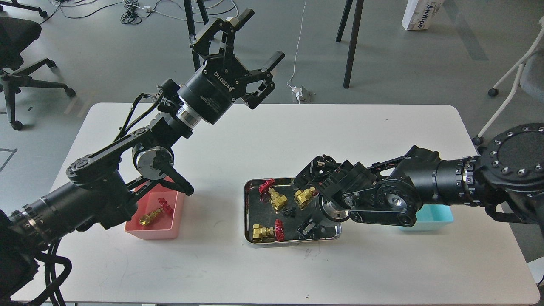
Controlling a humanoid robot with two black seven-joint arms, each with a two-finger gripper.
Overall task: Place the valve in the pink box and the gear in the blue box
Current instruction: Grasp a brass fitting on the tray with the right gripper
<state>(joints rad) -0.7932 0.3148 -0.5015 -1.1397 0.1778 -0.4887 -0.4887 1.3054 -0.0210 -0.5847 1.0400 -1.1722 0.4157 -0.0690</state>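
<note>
**Right arm low over the tray, reaching for a gear**

While the left gripper (248,46) is raised high above the far side of the table with its fingers spread wide and nothing between them, the right gripper (307,229) is down inside the steel tray (248,212). It is seen dark and from the side, so I cannot tell if its fingers are apart or closed.

One valve (155,213) lies already in the pink box (163,231), at the left. Three more valves are in the tray: one near the back left corner (274,196), one in the middle back (304,194), one at the front (267,230). A small black gear (290,212) lies between them, just beside the right wrist. The blue box (435,216) stands right of the tray, mostly hidden behind the right forearm.

I judge that the step in hand is picking a gear. To do it well, the fingers should come straight down around the gear only, because the middle valve is very near and could be pushed. The gear is flat and tiny, so the grip must be low, almost touching the tray floor.

For moving, the tray rim is raised, so the gripper should lift first and only then travel right. The table (382,127) behind the tray is free, and the blue box is near, well away from the table edge.
</note>
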